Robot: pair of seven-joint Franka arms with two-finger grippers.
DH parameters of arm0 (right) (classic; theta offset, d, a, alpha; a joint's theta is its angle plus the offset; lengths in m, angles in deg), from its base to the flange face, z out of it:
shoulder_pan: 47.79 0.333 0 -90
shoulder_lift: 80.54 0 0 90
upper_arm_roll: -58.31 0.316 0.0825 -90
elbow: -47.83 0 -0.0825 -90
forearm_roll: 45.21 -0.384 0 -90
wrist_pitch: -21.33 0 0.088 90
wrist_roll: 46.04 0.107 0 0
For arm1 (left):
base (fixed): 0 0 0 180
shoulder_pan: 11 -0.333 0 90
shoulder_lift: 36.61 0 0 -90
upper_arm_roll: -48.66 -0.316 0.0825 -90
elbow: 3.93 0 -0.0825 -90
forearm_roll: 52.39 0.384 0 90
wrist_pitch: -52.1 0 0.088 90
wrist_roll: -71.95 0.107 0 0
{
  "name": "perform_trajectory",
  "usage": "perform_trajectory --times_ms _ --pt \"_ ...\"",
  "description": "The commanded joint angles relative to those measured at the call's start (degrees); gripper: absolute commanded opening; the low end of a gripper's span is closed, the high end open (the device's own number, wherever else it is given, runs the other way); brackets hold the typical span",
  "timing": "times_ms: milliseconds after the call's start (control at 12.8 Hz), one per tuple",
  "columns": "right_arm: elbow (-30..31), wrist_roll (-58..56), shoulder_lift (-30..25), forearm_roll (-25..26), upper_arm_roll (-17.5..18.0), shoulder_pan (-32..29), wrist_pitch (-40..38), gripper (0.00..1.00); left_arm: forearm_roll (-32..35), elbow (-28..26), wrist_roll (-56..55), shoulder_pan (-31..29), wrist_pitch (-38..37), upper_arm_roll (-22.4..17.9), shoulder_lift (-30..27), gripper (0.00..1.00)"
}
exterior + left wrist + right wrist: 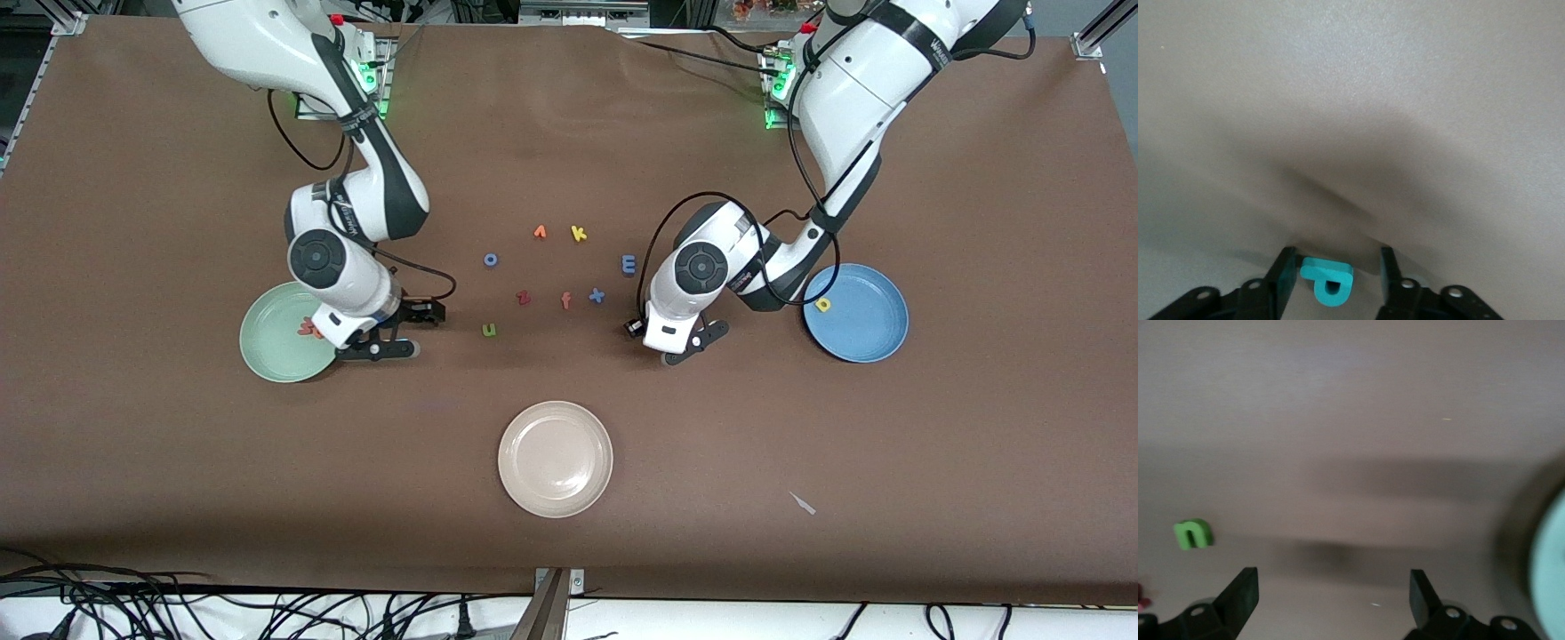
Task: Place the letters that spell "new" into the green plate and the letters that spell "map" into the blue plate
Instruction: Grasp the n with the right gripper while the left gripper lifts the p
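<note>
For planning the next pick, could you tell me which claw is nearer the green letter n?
Right. The right claw hovers beside the green plate, near the green n; the left claw brackets the teal p.

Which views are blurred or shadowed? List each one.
Front view: sharp, evenly lit; green lights glow at both arm bases. Left wrist view: soft table, a dark shadow band above the teal p between the left gripper fingers. Right wrist view: blurred; green n and green plate fuzzy, shadow ahead of the open right gripper.
</note>
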Motion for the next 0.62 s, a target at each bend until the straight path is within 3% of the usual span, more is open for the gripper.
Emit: perform_trajectory --times_ms 0,545 --pt "-4.5 1.7 3.1 -0.8 0.1 2.6 -0.2 1.0 1.7 0.7 0.1 0.6 -0.7 -0.5 0.8 0.56" --pt "-9.0 9.6 9.1 -0.5 0.1 9.2 3.6 1.0 1.7 0.4 0.0 1.1 -1.1 -0.4 0.8 0.56"
